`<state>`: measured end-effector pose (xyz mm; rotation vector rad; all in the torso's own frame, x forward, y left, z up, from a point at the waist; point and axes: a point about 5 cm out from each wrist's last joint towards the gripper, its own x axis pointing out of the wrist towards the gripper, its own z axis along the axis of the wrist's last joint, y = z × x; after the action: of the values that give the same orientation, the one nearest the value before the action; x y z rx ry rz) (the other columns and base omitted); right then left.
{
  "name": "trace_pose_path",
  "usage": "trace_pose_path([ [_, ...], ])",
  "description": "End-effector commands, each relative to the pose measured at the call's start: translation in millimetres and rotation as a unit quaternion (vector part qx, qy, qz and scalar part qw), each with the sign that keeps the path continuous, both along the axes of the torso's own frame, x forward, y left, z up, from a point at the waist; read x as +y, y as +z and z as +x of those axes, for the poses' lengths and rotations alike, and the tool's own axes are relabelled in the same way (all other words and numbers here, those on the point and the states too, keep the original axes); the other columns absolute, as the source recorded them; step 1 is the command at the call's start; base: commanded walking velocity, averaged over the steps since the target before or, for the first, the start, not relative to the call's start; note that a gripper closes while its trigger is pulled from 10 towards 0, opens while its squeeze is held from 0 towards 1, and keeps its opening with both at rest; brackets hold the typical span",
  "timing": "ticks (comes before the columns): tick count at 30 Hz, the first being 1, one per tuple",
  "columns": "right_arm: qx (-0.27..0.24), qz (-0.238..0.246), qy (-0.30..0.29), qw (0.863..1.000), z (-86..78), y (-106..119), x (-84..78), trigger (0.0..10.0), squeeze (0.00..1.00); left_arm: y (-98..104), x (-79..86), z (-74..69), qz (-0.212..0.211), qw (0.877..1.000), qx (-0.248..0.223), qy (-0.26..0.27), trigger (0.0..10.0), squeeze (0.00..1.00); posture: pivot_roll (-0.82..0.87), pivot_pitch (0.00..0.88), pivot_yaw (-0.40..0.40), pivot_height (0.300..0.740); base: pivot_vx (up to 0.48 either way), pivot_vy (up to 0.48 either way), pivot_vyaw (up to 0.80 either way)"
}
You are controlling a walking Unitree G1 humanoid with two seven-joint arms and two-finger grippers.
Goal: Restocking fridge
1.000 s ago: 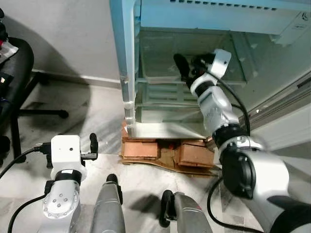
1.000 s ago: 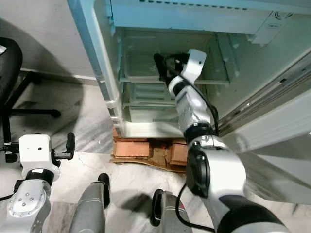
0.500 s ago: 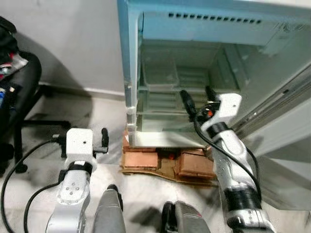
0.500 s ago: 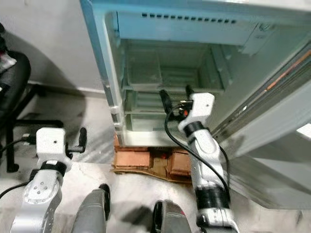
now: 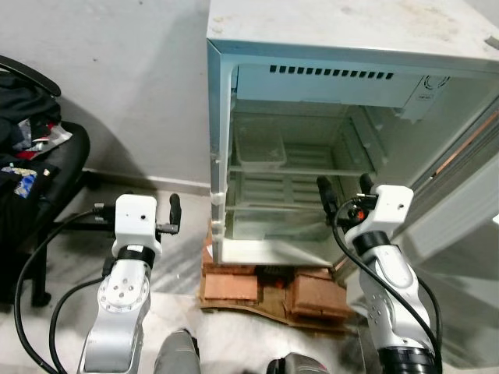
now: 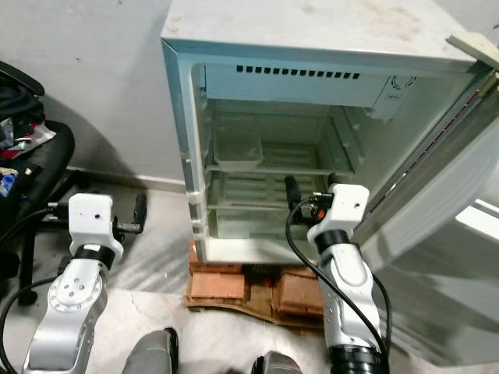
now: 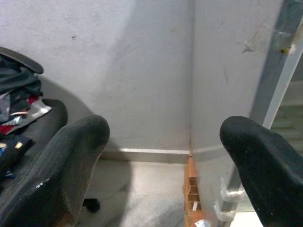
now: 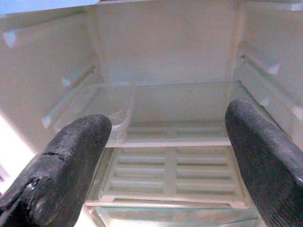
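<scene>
Spread wide and holding nothing, the fingers of our right gripper (image 5: 343,192) hang just before the open front of the small white fridge (image 5: 327,93), aimed at its clear shelves (image 8: 175,142), having just drawn back out of the fridge. A shallow clear plastic tray (image 5: 260,148) rests at the upper shelf's left edge. Our left gripper (image 5: 173,212), fingers likewise apart and empty, waits outside the cabinet's left wall. Reddish bricks on brown cardboard (image 5: 269,290) prop the fridge; a black office chair (image 5: 39,171) piled with clothes stands well apart.

Tray (image 5: 260,148) on fridge (image 5: 343,47) shelf, apparently.
</scene>
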<state>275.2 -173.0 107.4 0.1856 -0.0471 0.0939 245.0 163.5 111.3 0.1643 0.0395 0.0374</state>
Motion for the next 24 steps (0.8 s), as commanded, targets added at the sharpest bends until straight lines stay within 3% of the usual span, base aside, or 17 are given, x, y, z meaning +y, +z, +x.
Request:
trace_pose_path([
  [1,0.002,0.002,-0.023,1.000,-6.0,1,-8.4,10.0,0.00,-5,0.0,-1.9,-0.004,1.000,0.006,-0.001,10.0,0.00,0.10,0.055,-0.047,0.740,-0.277,0.000,0.00],
  [16,0.054,-0.036,-0.077,0.995,-17.5,-23,-9.8,10.0,0.00,-10,-4.6,11.1,0.005,1.000,0.008,-0.025,10.0,0.00,0.07,0.019,-0.024,0.740,-0.278,0.000,0.00],
  [24,0.065,-0.059,-0.029,0.996,-28.5,-26,-2.1,10.0,0.00,-14,-8.0,18.1,0.019,0.999,0.013,-0.044,10.0,0.00,0.08,0.000,-0.024,0.740,-0.277,0.000,0.00],
])
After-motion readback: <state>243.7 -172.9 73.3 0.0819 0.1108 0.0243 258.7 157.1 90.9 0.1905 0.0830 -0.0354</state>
